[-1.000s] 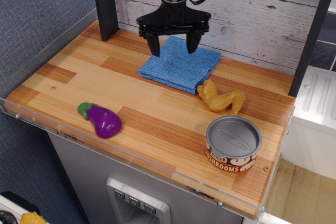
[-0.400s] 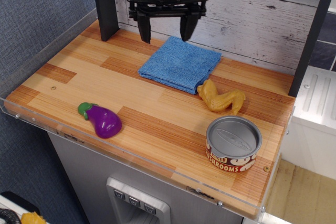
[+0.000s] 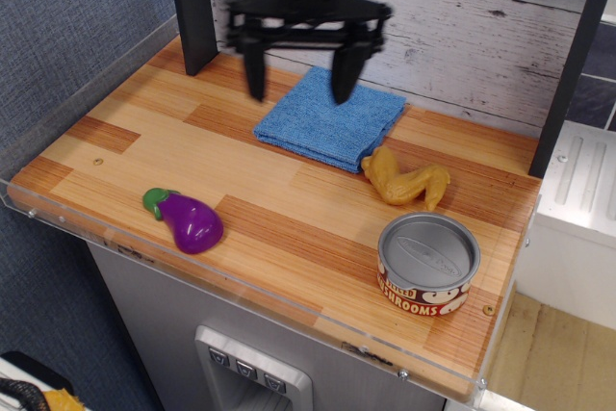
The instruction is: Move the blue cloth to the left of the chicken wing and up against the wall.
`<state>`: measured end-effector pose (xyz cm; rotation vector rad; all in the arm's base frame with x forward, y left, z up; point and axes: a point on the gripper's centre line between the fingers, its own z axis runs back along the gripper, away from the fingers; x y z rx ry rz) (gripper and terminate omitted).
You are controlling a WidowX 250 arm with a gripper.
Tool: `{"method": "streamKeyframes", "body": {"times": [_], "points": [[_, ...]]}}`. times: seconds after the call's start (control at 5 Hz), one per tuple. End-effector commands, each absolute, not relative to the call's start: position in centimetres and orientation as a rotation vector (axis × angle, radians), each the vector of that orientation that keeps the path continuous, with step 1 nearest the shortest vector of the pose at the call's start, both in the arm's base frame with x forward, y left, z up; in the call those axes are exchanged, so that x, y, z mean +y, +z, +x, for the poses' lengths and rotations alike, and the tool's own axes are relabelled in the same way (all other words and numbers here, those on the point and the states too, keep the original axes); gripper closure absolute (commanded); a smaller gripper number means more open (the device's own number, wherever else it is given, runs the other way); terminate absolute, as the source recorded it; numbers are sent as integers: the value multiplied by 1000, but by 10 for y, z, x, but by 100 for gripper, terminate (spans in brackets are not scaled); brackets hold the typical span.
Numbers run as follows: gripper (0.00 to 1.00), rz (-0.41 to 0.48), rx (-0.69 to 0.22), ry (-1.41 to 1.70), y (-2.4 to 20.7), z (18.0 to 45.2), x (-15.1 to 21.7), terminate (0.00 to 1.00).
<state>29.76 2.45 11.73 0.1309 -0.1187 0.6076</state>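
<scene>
The blue cloth point(image 3: 330, 119) lies flat and folded on the wooden table, its far edge close to the whitewashed plank wall point(image 3: 462, 26). The yellow-tan chicken wing point(image 3: 404, 180) lies just off the cloth's near right corner. My gripper point(image 3: 299, 72) hangs over the cloth's far left part, wide open and empty. One finger is left of the cloth and the other is over it. The gripper is motion-blurred.
A purple toy eggplant point(image 3: 188, 219) lies at the front left. A tin can of mushrooms point(image 3: 428, 264) stands at the front right. A dark post point(image 3: 192, 7) stands at the back left, another point(image 3: 573, 55) at the right. A blue-grey panel point(image 3: 67, 36) bounds the left side.
My gripper rose off the cloth and opened wider, then came lower again while spreading further. The cloth, wing, eggplant and can have not moved.
</scene>
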Motion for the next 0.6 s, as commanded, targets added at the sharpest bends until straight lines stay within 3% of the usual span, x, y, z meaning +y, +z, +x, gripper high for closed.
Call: {"method": "streamKeyframes", "body": {"times": [0.0, 0.2, 0.4], "points": [[0, 90, -72, 620, 143, 233, 31, 0], [0, 71, -98, 659, 156, 204, 44, 0], [0, 106, -125, 813, 160, 184, 58, 0]]}}
